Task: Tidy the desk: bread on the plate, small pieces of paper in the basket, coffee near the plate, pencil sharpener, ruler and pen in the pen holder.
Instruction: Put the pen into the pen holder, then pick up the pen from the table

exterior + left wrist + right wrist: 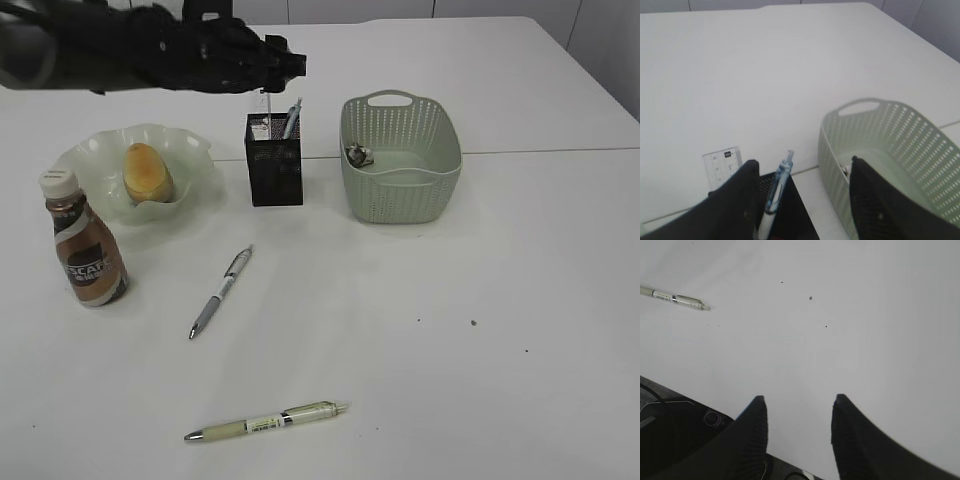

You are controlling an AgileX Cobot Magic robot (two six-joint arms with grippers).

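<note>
A pale green pen [268,421] lies nearest on the desk [500,300], a grey pen [221,292] beyond it. Left to right: coffee [85,243], bread [147,172] on the plate [190,150], pen holder [274,160] holding the ruler [723,165] and a blue pen [776,192], then the basket [400,158]. The left gripper [802,200] hangs spread above the holder; the right gripper [797,432] is spread, empty.

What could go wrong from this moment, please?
The left gripper hangs open just above the pen holder, so pulling away carelessly might catch the blue pen or the ruler and tip the holder. Two pens lie loose on the desk and might roll when grasped.
</note>
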